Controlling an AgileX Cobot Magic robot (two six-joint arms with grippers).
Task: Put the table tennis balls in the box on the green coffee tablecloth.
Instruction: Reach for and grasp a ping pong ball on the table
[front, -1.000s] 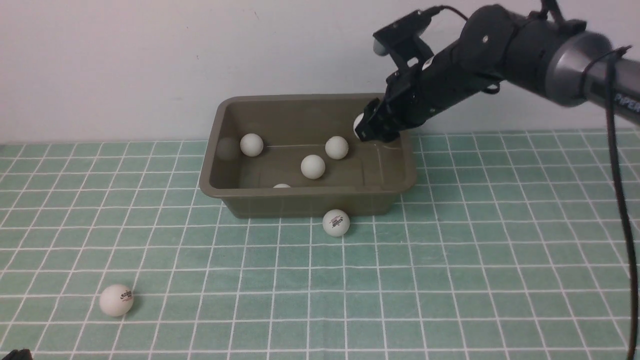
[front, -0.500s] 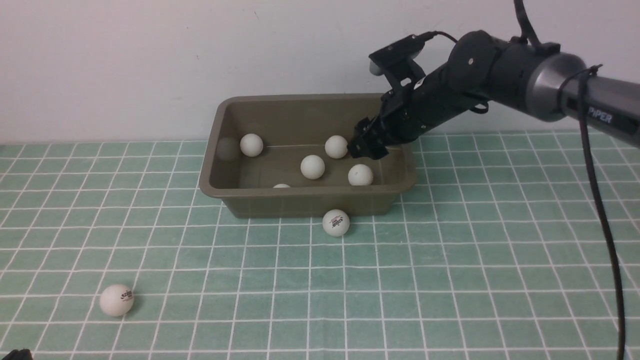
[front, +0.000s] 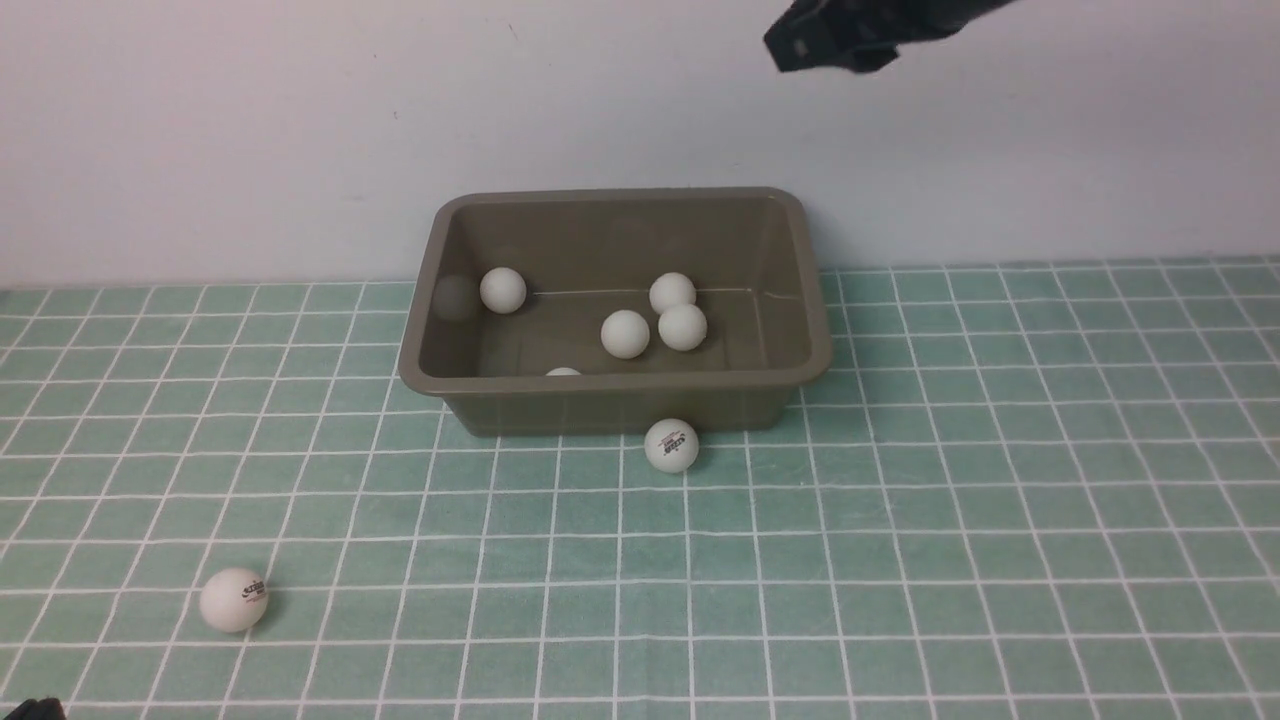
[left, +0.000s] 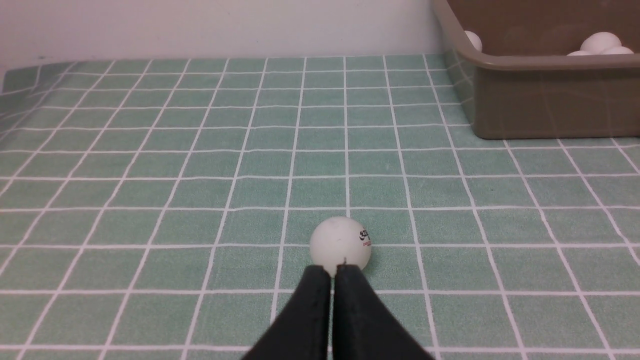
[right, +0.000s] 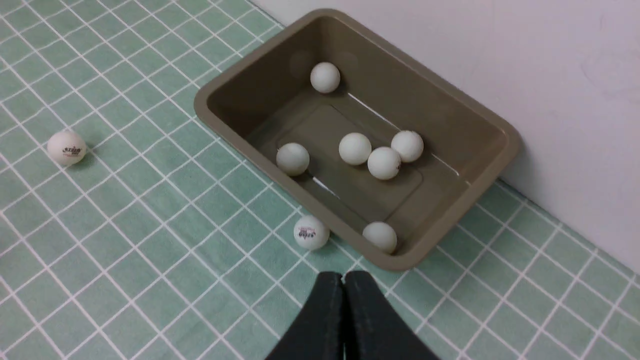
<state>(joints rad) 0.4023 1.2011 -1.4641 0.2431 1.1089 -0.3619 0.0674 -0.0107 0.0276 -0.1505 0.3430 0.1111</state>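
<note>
The olive-brown box (front: 615, 408) stands at the back of the green coffee tablecloth (front: 900, 520) with several table tennis balls in it (front: 683, 327) (right: 384, 163). One ball (front: 671, 445) (right: 311, 232) lies against the box's front wall. Another ball (front: 233, 600) (left: 340, 245) (right: 66, 148) lies near the front left, just beyond my left gripper (left: 333, 270), which is shut and empty. My right gripper (front: 790, 48) (right: 344, 276) hangs high up, off to the right of the box, shut, holding nothing.
A plain white wall runs right behind the box (right: 200, 100) (left: 550, 100). A dark bit of the left arm (front: 30, 710) shows at the front left corner. Only cloth lies to the right of the box.
My right gripper let a ball drop into the box, then shut and rose up and away. The dropped ball rolled left to rest beside two others. The left gripper has not moved.
</note>
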